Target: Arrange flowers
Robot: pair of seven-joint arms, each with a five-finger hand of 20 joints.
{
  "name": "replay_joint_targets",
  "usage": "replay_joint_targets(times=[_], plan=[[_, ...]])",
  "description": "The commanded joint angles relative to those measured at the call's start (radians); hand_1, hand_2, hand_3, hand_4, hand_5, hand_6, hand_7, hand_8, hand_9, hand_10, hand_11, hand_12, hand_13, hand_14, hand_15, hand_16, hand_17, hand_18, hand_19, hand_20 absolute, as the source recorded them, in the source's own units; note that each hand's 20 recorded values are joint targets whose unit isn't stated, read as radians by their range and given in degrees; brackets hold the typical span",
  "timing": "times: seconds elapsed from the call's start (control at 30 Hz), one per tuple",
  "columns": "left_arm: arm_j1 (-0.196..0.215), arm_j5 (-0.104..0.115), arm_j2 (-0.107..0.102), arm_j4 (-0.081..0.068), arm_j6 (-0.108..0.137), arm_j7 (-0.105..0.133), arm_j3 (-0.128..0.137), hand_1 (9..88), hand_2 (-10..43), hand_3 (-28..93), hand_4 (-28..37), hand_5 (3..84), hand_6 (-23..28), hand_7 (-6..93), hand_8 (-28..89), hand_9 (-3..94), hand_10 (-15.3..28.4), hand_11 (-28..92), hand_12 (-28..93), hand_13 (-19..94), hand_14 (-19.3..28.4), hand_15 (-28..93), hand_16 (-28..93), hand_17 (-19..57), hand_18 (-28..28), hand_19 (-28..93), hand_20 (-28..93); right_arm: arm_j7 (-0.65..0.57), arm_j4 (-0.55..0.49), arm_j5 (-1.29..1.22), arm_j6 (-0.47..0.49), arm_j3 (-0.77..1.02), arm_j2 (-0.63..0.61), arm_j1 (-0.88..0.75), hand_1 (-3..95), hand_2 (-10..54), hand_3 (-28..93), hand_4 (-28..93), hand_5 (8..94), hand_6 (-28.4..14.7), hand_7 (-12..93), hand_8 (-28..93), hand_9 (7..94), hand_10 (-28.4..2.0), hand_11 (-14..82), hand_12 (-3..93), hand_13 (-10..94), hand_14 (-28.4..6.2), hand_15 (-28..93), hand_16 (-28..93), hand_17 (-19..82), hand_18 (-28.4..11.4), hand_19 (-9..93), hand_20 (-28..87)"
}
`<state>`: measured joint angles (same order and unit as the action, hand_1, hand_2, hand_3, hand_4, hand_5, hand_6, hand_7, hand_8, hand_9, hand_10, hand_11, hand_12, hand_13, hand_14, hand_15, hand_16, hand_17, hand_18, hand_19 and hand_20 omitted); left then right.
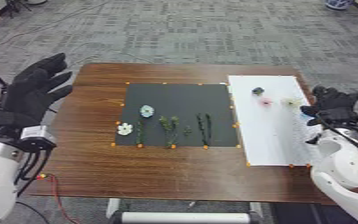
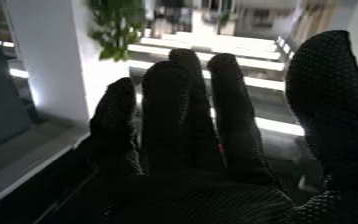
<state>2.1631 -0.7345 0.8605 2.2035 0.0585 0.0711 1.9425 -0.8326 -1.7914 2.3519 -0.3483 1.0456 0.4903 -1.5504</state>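
1. On the brown table, head view: one black sheet and, to its right, one white sheet, small orange markers along their edges.
2. At the black sheet's left edge, towards the near corner: one white flower.
3. Right of it, farther in: one pale blue flower, a slim green stem on its near side.
4. Along the near half, left to right: one leafy green sprig; one small sprig; a pair of dark stems, side by side.
5. On the white sheet, far half: one dark blue flower; one pink flower, nearer the table's near edge; one cream flower, right of the pink.
6. Beyond the table's left edge: left hand, fingers extended and slightly parted, empty.
7. By the white sheet's right edge: right hand, a light blue flower just beside it.
8. Behind the fingers, right wrist view: green foliage. Right hand: fingers straight, thumb held apart, nothing visibly pinched.
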Motion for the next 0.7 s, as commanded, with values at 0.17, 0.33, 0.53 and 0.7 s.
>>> replay_joint_targets(times=[0.17, 0.33, 0.53, 0.7], plan=[[0.037, -0.003, 0.016, 0.014, 0.009, -0.001, 0.011, 25.0, -3.2, 72, -25.7, 25.3, 2.0, 20.7, -9, 17.2, 9.3, 16, 19, 7, 12.4, 39, -3, -13.3, 20.0, 39, 10, 0.059, 0.127, -0.009, 0.068, -0.143, -0.006, 0.066, 39.5, -9.5, 77, -28, 42.3, -0.6, 29, -15, 46.5, -7.8, 25.4, 20.5, 51, -8.5, 81, 23, 20, -19.9, 75, 54], [0.033, -0.005, 0.013, 0.013, 0.005, -0.004, 0.012, 24.7, -3.5, 72, -25.6, 25.2, 2.0, 20.7, -9, 17.2, 9.3, 16, 19, 7, 12.4, 39, -3, -13.3, 19.9, 39, 10, -0.014, 0.153, 0.07, -0.056, -0.211, -0.012, 0.11, 33.8, -9.5, 84, -28, 42.7, -1.2, 32, -15, 45.9, -9.0, 30.0, 22.5, 53, -8.3, 84, 23, 21, -20.0, 78, 54], [0.038, -0.004, 0.014, 0.012, 0.007, -0.006, 0.014, 24.8, -3.4, 72, -25.7, 25.3, 2.0, 20.7, -9, 17.2, 9.4, 16, 19, 7, 12.4, 39, -3, -13.4, 20.0, 39, 10, -0.045, 0.185, 0.077, -0.08, -0.294, -0.007, 0.197, 30.4, -9.5, 89, -28, 45.3, -0.6, 45, -18, 45.8, -12.2, 47.8, 31.8, 55, -8.5, 86, 25, 23, -20.2, 80, 55], [0.027, -0.003, 0.001, 0.006, 0.004, -0.015, 0.009, 24.8, -3.5, 72, -25.7, 25.2, 2.0, 20.8, -9, 17.2, 9.4, 16, 19, 7, 12.3, 39, -3, -13.4, 20.0, 39, 10, 0.072, 0.267, 0.001, -0.021, -0.356, 0.013, 0.282, 31.4, -9.5, 88, -28, 45.8, -0.3, 39, -18, 49.6, -9.6, 33.9, 23.8, 55, -7.9, 85, 25, 23, -20.0, 80, 55]])
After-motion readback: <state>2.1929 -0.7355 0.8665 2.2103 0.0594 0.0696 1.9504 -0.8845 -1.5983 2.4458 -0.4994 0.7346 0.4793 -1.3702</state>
